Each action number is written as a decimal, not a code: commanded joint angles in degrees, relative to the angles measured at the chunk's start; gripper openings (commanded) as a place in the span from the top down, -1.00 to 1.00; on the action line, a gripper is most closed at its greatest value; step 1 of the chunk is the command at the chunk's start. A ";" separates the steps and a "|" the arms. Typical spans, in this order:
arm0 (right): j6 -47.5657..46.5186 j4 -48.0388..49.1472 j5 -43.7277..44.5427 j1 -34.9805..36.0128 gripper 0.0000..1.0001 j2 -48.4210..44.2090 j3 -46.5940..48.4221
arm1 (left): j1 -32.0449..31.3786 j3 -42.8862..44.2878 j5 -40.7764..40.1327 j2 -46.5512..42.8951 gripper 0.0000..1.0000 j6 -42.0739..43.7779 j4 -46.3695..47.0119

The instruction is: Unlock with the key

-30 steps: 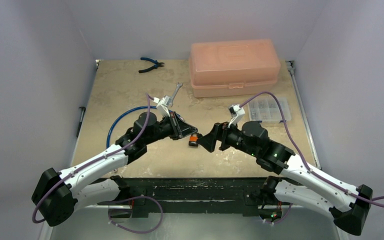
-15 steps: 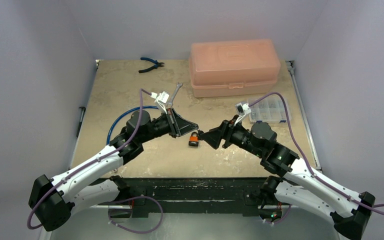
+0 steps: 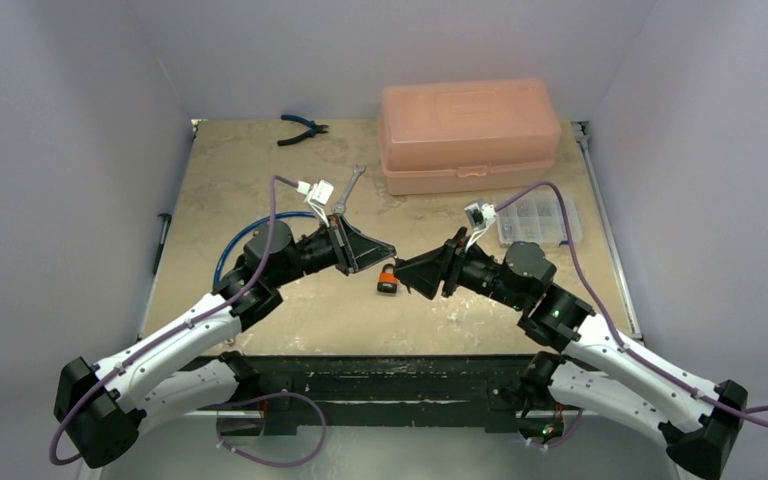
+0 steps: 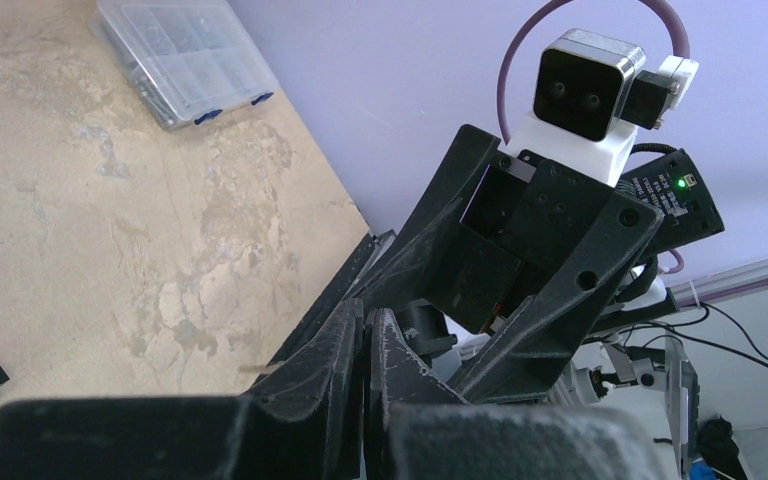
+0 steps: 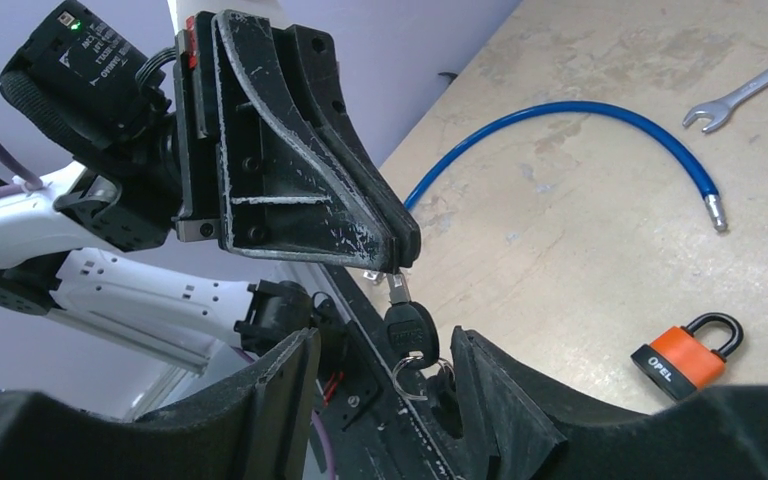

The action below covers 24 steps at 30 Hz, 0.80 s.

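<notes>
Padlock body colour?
The padlock is orange with a black base band and a dark shackle; clearest in the right wrist view.

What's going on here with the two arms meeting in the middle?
The left gripper is shut on the blade of a key. The key's black head and ring hang between the open fingers of the right gripper, not yet gripped. It looks like a handover. The orange padlock lies on the table just beside them, shackle shut, with neither gripper touching it.

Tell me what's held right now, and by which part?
The left gripper pinches the key by its blade; its head hangs free between the right gripper's open fingers.
</notes>
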 commanded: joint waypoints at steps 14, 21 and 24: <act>0.00 4.10 -1.17 -0.17 0.18 1.87 0.24 | -0.13 3.10 0.70 -1.01 1.00 0.88 3.71; 0.05 4.18 -1.80 -0.19 0.33 2.15 0.26 | -0.17 2.97 0.35 -0.94 1.00 0.92 3.51; 0.17 4.46 -2.13 -0.17 0.51 2.15 0.11 | -0.17 2.77 0.17 -0.97 1.00 0.97 3.38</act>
